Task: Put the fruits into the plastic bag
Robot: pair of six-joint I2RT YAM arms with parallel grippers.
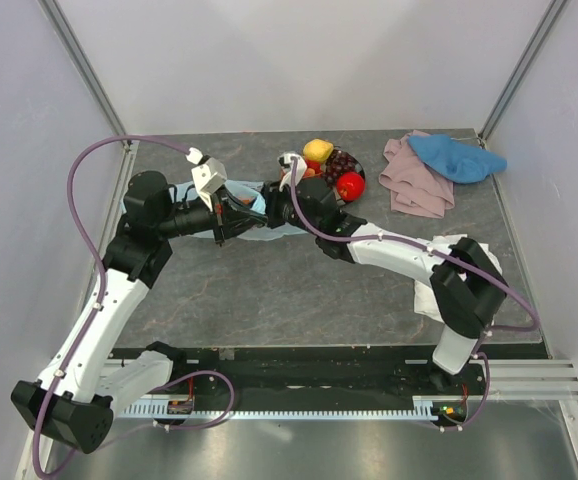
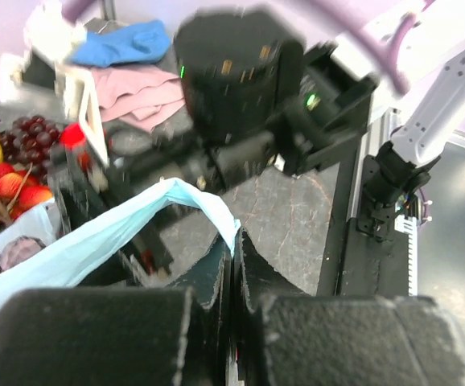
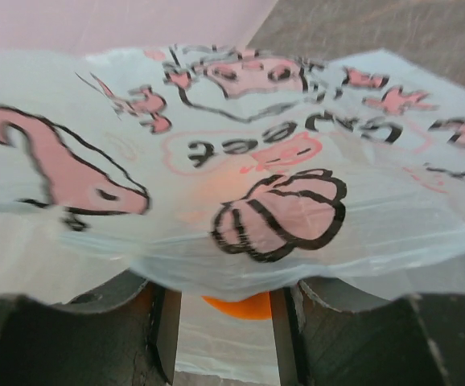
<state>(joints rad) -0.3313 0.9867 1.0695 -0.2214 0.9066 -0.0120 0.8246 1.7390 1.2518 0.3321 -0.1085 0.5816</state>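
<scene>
Holding the bag (image 1: 265, 228) on the table, just left of the remaining fruits (image 1: 331, 165), rim clamped between the left gripper's (image 2: 234, 249) closed fingers. Reaching under the film with the right gripper (image 3: 224, 322), fingers apart, orange (image 3: 236, 307) between them; gripping or not, cannot tell. Probably best: raising the rim, releasing deep inside. Counting one bag, one orange, one lemon (image 1: 317, 150), one apple (image 1: 349, 186), one grape bunch (image 1: 341, 162).

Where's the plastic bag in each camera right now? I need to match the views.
Top external: the plastic bag lies just left of the fruits.
Left wrist: lower left, its edge pinched by the left gripper.
Right wrist: it fills most of the frame.
Shared landmark: the fruits, in top and left wrist views.
</scene>
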